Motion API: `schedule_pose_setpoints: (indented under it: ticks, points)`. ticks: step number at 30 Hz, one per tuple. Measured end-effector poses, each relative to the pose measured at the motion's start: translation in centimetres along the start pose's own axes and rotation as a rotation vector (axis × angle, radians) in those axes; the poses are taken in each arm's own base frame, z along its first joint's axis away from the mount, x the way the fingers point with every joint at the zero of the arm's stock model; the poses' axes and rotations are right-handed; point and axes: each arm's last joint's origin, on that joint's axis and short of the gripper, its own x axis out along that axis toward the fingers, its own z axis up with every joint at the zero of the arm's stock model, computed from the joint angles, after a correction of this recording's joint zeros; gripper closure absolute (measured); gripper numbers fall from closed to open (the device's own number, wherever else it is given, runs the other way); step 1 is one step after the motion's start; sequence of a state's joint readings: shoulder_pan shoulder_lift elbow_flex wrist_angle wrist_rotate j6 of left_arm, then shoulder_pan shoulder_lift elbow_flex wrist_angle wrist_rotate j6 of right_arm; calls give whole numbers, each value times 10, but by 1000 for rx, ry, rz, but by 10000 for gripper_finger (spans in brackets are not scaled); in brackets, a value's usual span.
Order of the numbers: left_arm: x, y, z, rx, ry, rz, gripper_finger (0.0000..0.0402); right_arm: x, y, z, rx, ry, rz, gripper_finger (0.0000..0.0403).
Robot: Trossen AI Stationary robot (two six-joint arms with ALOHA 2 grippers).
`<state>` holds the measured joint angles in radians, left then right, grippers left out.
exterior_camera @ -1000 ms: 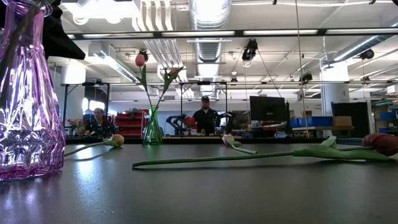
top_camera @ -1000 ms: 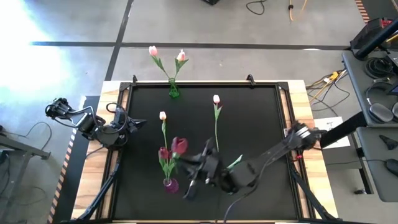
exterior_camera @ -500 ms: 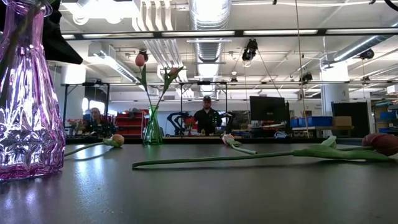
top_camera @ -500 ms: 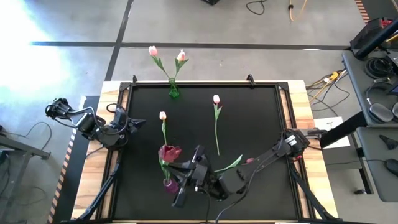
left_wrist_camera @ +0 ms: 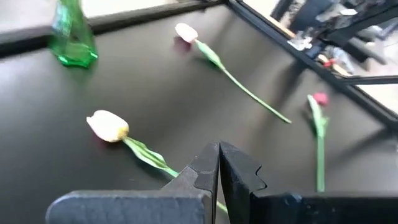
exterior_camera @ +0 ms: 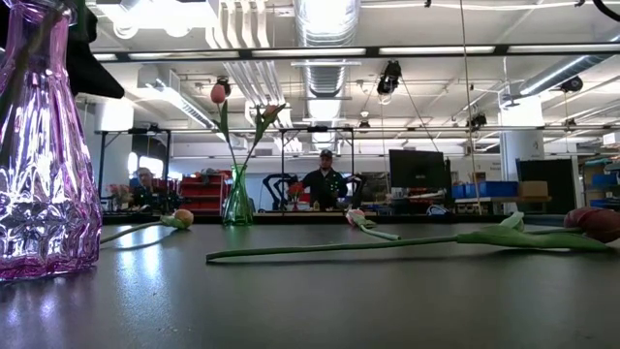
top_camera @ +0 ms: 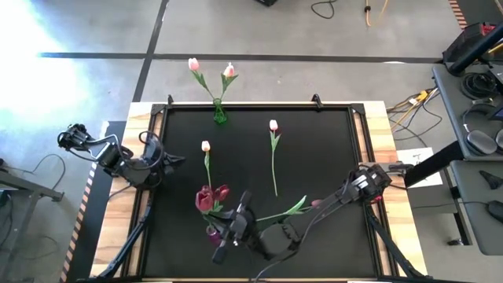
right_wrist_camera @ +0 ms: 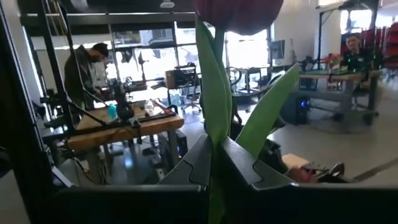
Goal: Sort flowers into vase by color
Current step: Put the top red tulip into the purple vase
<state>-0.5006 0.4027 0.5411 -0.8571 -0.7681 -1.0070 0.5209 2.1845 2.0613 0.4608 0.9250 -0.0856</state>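
A purple glass vase (top_camera: 214,233) (exterior_camera: 44,145) stands near the near-left of the black table with dark magenta tulips (top_camera: 208,196) over it. My right gripper (top_camera: 228,240) (right_wrist_camera: 212,163) is beside this vase, shut on a magenta tulip. A green vase (top_camera: 218,115) (exterior_camera: 235,199) (left_wrist_camera: 71,37) at the far edge holds two pale tulips (top_camera: 228,71). Two pale tulips (top_camera: 205,147) (top_camera: 273,126) and one magenta tulip (top_camera: 314,203) (exterior_camera: 593,222) lie flat on the table. My left gripper (top_camera: 171,160) (left_wrist_camera: 219,163) waits shut at the left edge. My right gripper pinches a magenta tulip by its green stem (right_wrist_camera: 214,134), below the head (right_wrist_camera: 239,11) where the leaves branch off. The fingers come from the table's right and lie across the stem. The tulip stands upright, its head over the purple vase; its lower end is hidden.
A raised black frame (top_camera: 259,106) rims the table. The lying magenta tulip's stem and leaf (top_camera: 292,208) run close under my right arm. People and workbenches (exterior_camera: 322,179) show in the room beyond the far edge. Bare table lies on the right half (top_camera: 330,149).
My right gripper has moved toward the table's left and near edge, carrying the magenta tulip upright to the purple vase; its head now sits beside the other magenta head there. The lying tulips have stayed put.
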Motion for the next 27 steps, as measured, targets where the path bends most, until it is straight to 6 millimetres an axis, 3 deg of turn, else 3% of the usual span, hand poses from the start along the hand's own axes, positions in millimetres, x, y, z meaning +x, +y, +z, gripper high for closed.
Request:
schedule_pose_setpoints:
  ticks: [4,15,27]
  points:
    - [0,-3,1,-12,3,-27,402,2,2,-3,39,-11,-20,390]
    - [0,-3,1,-9,4,-27,402,2,4,22,57,-51,-27,390]
    - [0,-4,2,-17,-2,-35,402,5,4,8,51,-6,-29,390]
